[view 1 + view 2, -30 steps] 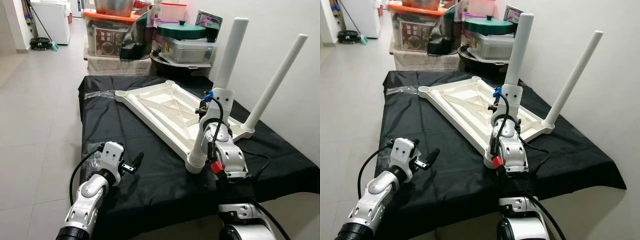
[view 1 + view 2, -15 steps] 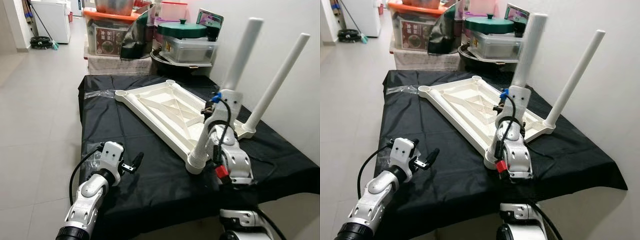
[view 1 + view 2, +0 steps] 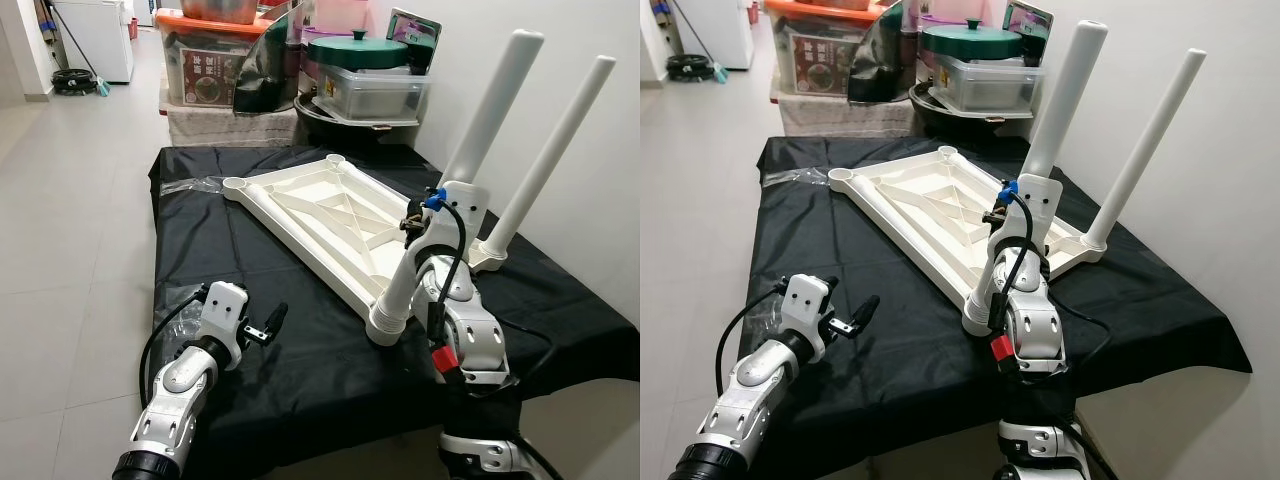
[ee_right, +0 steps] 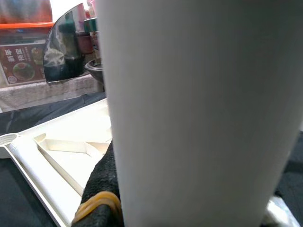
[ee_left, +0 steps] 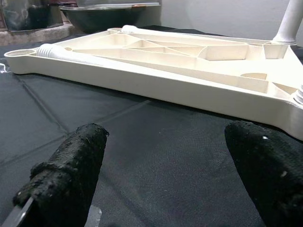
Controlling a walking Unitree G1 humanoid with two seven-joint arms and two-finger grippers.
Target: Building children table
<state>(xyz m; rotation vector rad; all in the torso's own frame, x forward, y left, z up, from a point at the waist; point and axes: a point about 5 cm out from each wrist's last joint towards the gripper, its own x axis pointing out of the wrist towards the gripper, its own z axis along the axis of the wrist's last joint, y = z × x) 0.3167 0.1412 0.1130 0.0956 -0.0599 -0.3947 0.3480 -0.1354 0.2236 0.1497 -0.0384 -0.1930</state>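
Note:
An upturned white plastic table top (image 3: 320,215) lies on a table under a black cloth (image 3: 300,370). One white leg (image 3: 550,150) stands in its far right corner socket. A second white leg (image 3: 485,110) leans to the right, its foot at the near corner socket (image 3: 385,322). My right gripper (image 3: 432,212) is shut on that leg at mid height; in the right wrist view the leg (image 4: 199,113) sits against a black finger pad (image 4: 102,189). My left gripper (image 3: 272,322) hovers open just above the cloth at the near left, facing the table top's edge (image 5: 142,80).
Storage boxes (image 3: 210,70), a green-lidded pot (image 3: 358,45) and a dark basin are stacked beyond the table's far end. A white wall runs close along the right. Clear plastic wrap (image 3: 190,185) lies on the cloth's far left. Tiled floor (image 3: 70,220) spreads to the left.
The leg in my right gripper has tipped further to the right at its top, its foot staying by the near corner socket. The left arm has held still. The camera shifted slightly.

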